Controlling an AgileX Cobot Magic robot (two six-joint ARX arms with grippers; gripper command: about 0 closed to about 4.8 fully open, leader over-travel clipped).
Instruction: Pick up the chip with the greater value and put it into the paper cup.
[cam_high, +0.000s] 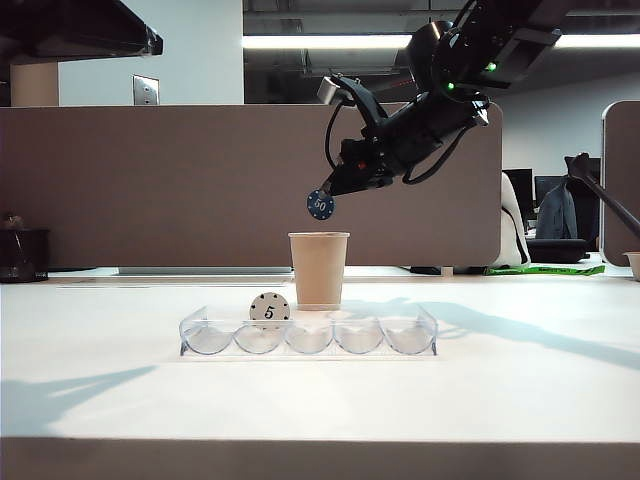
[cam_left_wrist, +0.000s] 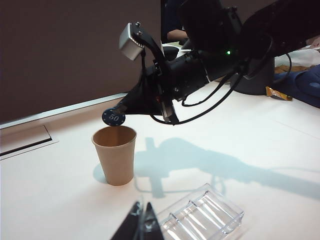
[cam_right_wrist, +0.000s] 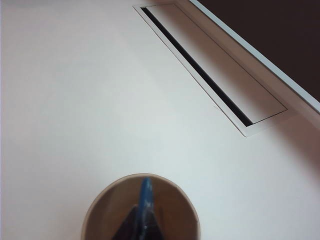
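The dark blue chip (cam_high: 320, 205) marked "50", with white edge dots, hangs in the air just above the rim of the paper cup (cam_high: 318, 269), pinched in the right claw (cam_high: 328, 198). The tan, tapered cup stands upright on the white worktop (cam_high: 520, 390), open mouth up.

A ceiling strip light (cam_high: 330, 41) glows overexposed at the top of the exterior view; the white worktop (cam_high: 520, 400) under it is bright and slightly washed out; long soft blue-grey shadows of the arms run across it at both sides. In the left wrist view the partition is dim, while the paper cup (cam_left_wrist: 115, 154) casts a short shadow beside a larger arm shadow. In the right wrist view the worktop is evenly lit; the chip (cam_right_wrist: 145, 200) and dark fingers (cam_right_wrist: 135, 226) sit blurred, out of focus, close to the lens.
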